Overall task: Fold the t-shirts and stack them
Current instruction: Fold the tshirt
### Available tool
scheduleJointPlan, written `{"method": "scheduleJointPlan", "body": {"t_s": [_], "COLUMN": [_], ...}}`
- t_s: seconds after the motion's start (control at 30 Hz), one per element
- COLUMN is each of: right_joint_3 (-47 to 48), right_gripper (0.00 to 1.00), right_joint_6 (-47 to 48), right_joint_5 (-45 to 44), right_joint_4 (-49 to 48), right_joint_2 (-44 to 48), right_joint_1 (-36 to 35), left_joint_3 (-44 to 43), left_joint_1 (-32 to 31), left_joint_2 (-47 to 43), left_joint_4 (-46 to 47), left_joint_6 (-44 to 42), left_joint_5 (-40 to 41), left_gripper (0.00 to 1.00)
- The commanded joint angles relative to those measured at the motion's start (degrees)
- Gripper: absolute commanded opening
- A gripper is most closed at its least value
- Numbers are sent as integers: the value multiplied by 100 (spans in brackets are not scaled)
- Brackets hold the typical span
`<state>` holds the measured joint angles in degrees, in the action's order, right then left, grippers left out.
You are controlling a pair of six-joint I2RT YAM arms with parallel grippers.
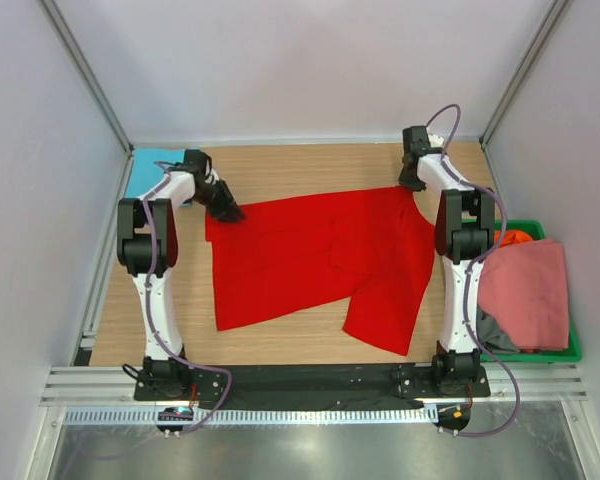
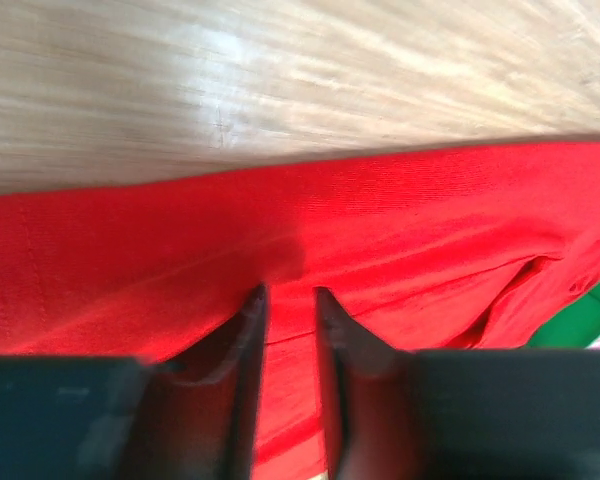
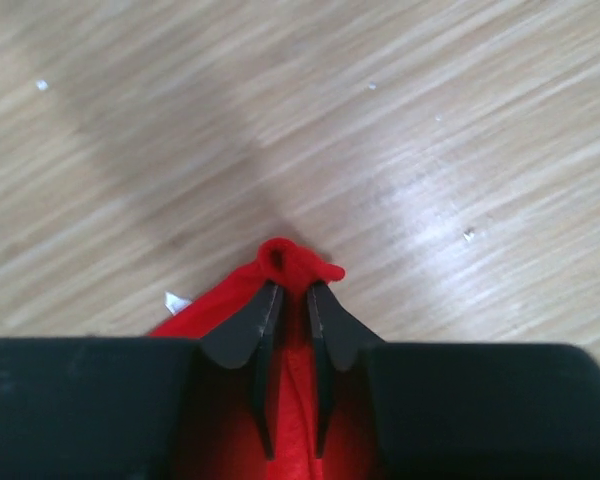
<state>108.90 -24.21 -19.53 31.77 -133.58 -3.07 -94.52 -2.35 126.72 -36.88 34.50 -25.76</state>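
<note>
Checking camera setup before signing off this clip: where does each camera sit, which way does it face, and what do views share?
Top external: above and behind the bases, looking down on the table, red t-shirt and green crate; both arms show.
Left wrist: looks along the left end effector, open over the red t-shirt's edge.
Right wrist: looks down past the right end effector, shut on the t-shirt's bunched cloth.
Shared: every view shows the red t-shirt and table.

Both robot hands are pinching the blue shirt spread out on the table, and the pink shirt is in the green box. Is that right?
Nearly. The shirt spread out and pinched by only the right gripper is the red t-shirt, not a blue one. The right wrist view shows red cloth between the fingers. The pink t-shirt does lie in the green crate.
</note>
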Motion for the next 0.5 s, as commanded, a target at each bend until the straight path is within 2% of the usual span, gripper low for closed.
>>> {"method": "scheduleJointPlan", "body": {"t_s": [0.0, 0.07, 0.1, 0.13, 0.17, 0.2, 0.27, 0.37, 0.43, 0.47], "right_joint_3": [605, 816, 1104, 1263, 1456, 1841, 2029, 1715, 1469, 1206], "right_gripper": [29, 36, 49, 57, 59, 68, 78, 78, 70, 61], "right_joint_6": [74, 109, 127, 144, 179, 206, 250, 232, 128, 101], "right_joint_5": [-253, -297, -341, -358, -428, -516, -692, -412, -228, -148], "right_joint_4": [136, 399, 531, 802, 996, 1172, 1446, 1420, 1350, 1323], "right_joint_2": [-124, -168, -238, -291, -344, -431, -397, -55, 243, 332], "right_joint_1": [35, 26, 35, 35, 26, 35, 35, 35, 35, 35], "left_joint_3": [-242, -347, -374, -392, -392, -400, -305, -76, 222, 328], "left_joint_1": [68, 50, 24, 7, -11, -46, -90, -213, -336, -406], "left_joint_2": [-119, -296, -479, -577, -674, -761, -981, -1201, -1333, -1377], "left_joint_4": [217, 182, 164, 147, 138, 120, 41, 58, 155, 199], "left_joint_6": [-154, -207, -216, -224, -242, -251, -242, -198, -172, -146], "left_joint_5": [449, 484, 484, 501, 502, 510, 467, 282, 194, 168], "left_gripper": [31, 36, 40, 41, 42, 43, 43, 42, 40, 39]}}
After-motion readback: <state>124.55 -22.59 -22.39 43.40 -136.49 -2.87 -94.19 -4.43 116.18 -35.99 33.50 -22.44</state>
